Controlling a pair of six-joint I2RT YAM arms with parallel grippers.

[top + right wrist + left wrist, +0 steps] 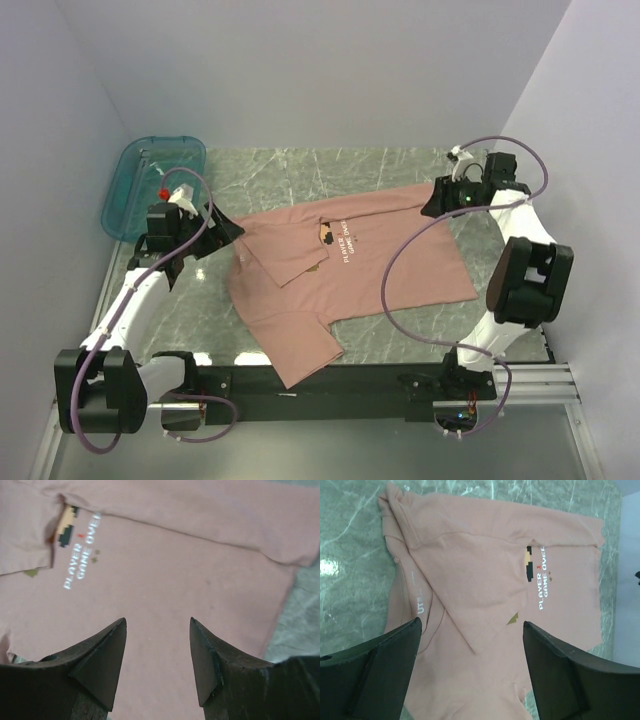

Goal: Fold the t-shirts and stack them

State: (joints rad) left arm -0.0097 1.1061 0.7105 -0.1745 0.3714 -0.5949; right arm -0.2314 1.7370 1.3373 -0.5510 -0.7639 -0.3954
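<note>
Top external shows us mid-fold: pink t-shirt point(350, 275) lies part-folded on the table point(300, 170), left gripper point(228, 232) & right gripper point(432, 205) at its left/right ends w/ fingers spread, holding nothing; next we'd likely pinch an edge each.

The t-shirt point(350, 270) lies on the table point(300, 168) between the left hand point(234, 232) and right hand point(431, 206), tray point(122, 190) far-left.

A teal see-through tray point(135, 190) is parked at roughly 10 o'clock on the green marble counter point(300, 168), tucked by the white walls point(320, 70).
</note>
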